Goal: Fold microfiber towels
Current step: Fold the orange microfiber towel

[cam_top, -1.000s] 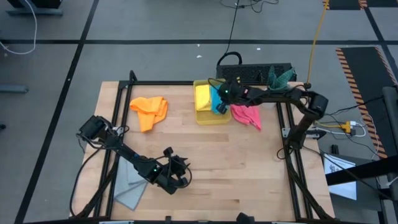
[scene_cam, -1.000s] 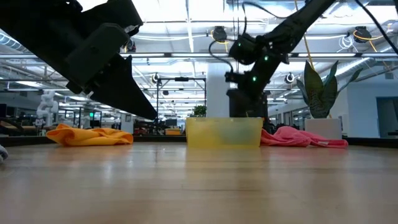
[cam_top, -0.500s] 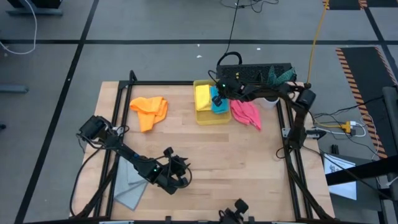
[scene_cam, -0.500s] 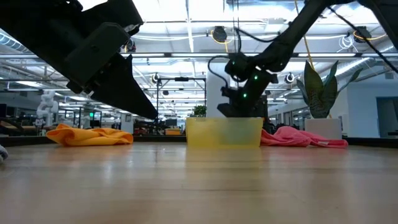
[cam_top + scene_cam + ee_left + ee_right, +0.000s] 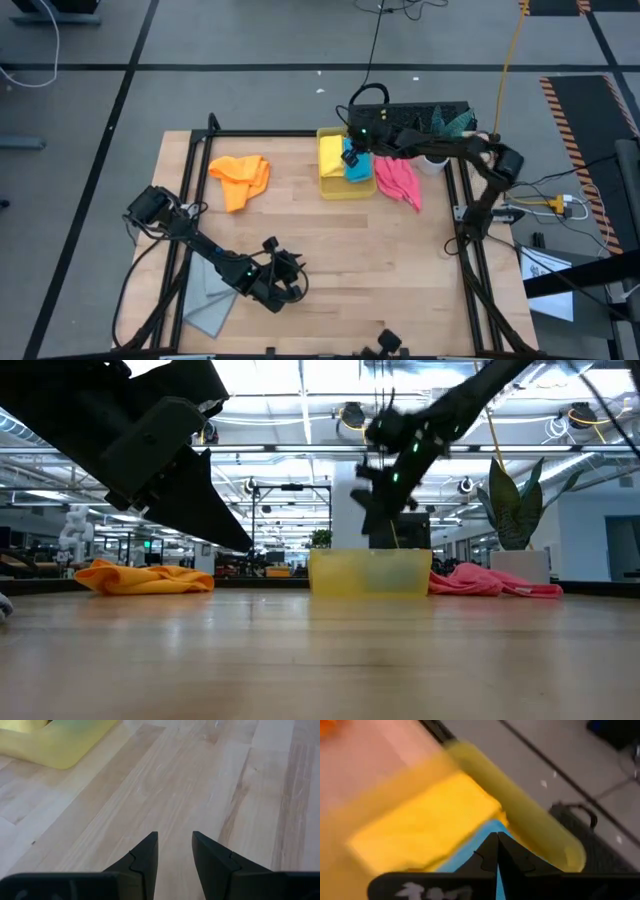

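- A pale wooden table (image 5: 330,250) with a black frame stands on a grey floor; the low view looks past it into a large bright room with ceiling lights.
- A see-through yellow bin (image 5: 347,190) sits at the far middle of the table. Inside it lie a folded yellow towel (image 5: 331,157) on the left and a blue towel (image 5: 358,170) on the right, touching each other.
- The right gripper (image 5: 350,157) hangs over the bin, just above the line where the yellow and blue towels meet. Its fingers are pressed together and hold nothing, as far as the blurred wrist view lets one judge.
- A pink towel (image 5: 398,181) lies crumpled on the table just right of the bin, touching its side.
- An orange towel (image 5: 240,178) lies crumpled at the far left of the table, well apart from the bin.
- A grey towel (image 5: 210,298) lies flat at the near left of the table, partly under the left arm.
- The left gripper (image 5: 287,275) waits low over bare wood at the near left, fingers parted with nothing between them.
- A plant (image 5: 515,495) in a white pot stands at the far right corner.
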`<action>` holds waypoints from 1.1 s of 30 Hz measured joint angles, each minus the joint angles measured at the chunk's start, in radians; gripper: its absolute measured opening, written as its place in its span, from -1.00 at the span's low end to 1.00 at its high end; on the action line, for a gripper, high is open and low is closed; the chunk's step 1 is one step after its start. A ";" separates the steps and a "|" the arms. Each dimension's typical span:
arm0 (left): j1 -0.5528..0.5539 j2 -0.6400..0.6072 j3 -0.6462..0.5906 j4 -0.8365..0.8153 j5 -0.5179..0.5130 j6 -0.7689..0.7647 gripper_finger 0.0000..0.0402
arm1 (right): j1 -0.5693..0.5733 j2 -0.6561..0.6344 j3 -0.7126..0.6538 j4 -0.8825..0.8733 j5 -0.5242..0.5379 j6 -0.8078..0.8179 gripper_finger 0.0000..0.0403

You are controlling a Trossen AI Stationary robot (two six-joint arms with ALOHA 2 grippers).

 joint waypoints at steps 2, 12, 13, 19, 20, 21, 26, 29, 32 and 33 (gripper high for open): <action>-0.003 0.000 0.000 -0.002 0.000 -0.004 -0.39 | 0.043 -0.072 -0.028 -0.003 0.003 -0.010 -1.00; -0.044 -0.084 -0.001 -0.197 -0.004 -0.093 -0.39 | 0.521 -0.442 -0.607 0.456 0.000 0.090 -1.00; -0.045 -0.120 0.000 -0.255 -0.013 -0.116 -0.39 | 0.577 -0.460 -0.672 0.536 -0.001 0.119 -1.00; 0.014 -0.308 0.000 -0.513 0.033 -0.166 -0.39 | 0.844 -0.478 -0.947 1.003 0.002 0.198 -1.00; 0.030 -0.329 0.000 -0.526 0.085 -0.165 -0.39 | 0.873 -0.478 -0.978 1.059 0.007 0.198 -1.00; 0.049 -0.344 0.000 -0.542 0.140 -0.145 -0.39 | 0.901 -0.478 -1.004 1.107 0.021 0.197 -1.00; 0.190 -0.378 0.001 -0.709 0.301 -0.112 -0.39 | 0.971 -0.478 -1.058 1.234 0.149 0.149 -1.00; 0.296 -0.364 -0.001 -0.824 0.324 -0.118 -0.39 | 0.968 -0.479 -1.059 1.246 0.160 0.135 -1.00; 0.409 -0.352 -0.001 -0.896 0.393 -0.073 -0.34 | 0.966 -0.478 -1.059 1.258 0.160 0.114 -1.00; 0.443 -0.353 -0.001 -0.921 0.409 -0.059 -0.30 | 0.966 -0.479 -1.058 1.259 0.159 0.108 -1.00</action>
